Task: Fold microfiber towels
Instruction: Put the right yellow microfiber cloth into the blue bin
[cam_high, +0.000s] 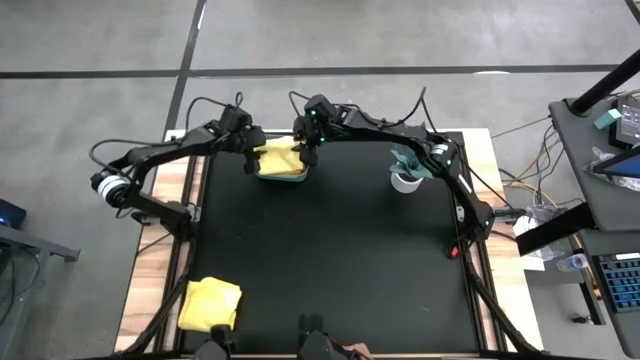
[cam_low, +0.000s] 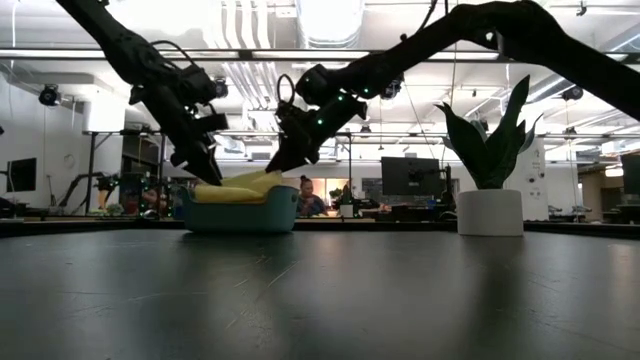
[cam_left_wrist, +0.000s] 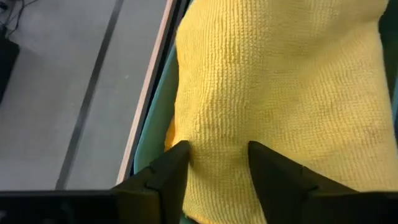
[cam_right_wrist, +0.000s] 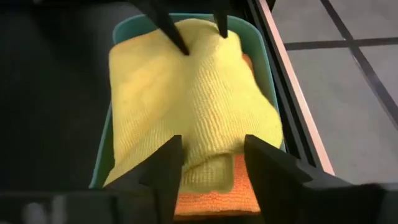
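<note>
Folded yellow towel (cam_high: 211, 304) lies on the dark surface's (cam_high: 330, 250) near corner. At the far edge, both hands — left hand (cam_left_wrist: 214, 163) and right hand (cam_right_wrist: 208, 155), fingers parted — press a yellow towel (cam_right_wrist: 186, 99) into a teal bin (cam_low: 240, 214) over an orange towel (cam_right_wrist: 217, 196).

- We see a grey concrete floor (cam_high: 400, 35) around the table, crossed by dark seam lines.
- We note the table's black mat (cam_high: 330, 250) with wood edges (cam_high: 150, 270) showing at both sides.
- We spot a dark desk (cam_high: 600, 110) at the right, with a keyboard (cam_high: 618, 285) lower down and cables (cam_high: 535, 170) trailing beside it.
- We look across into an open workshop: white ducts (cam_low: 250, 30) and ceiling lights (cam_low: 330, 15) overhead.
- We make out a monitor (cam_low: 405, 175) on a far bench and a person (cam_low: 307, 195) seated behind.
</note>
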